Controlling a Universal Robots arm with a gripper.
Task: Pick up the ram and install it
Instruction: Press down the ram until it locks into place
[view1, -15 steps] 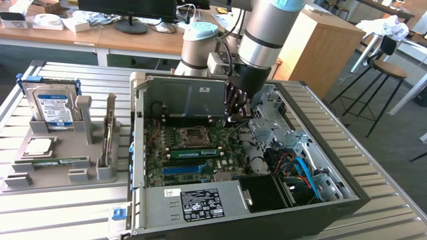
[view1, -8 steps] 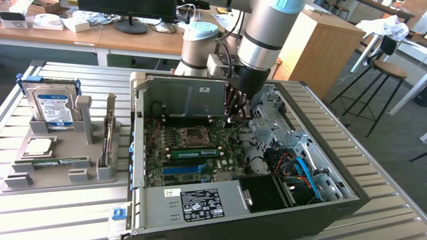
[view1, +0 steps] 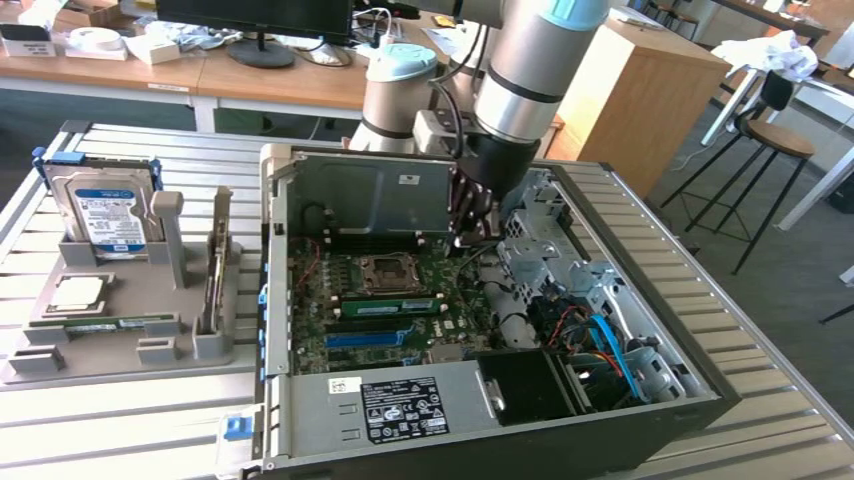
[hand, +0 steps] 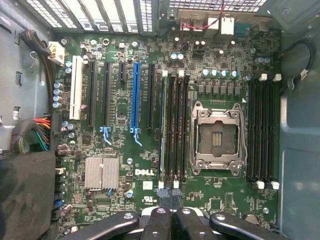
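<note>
A green ram stick (view1: 387, 303) stands seated in a memory slot on the motherboard (view1: 350, 350) inside the open computer case. In the wrist view it shows edge-on as a thin ram strip (hand: 163, 130) in the slot beside the blue connector. Another green stick (view1: 107, 324) lies flat in the grey holder outside the case. My gripper (view1: 470, 235) hangs over the back of the motherboard, above the memory slots and apart from them. Its black fingers (hand: 160, 222) are pressed together, so the gripper (hand: 172, 220) is shut with nothing held.
The empty processor socket (hand: 217, 135) sits between two banks of memory slots. The grey holder (view1: 120, 350) on the exterior view's left carries a hard drive (view1: 104, 215), a silver processor chip (view1: 78, 293) and a card on edge (view1: 216, 275). Case walls and cables (view1: 601, 335) surround the board.
</note>
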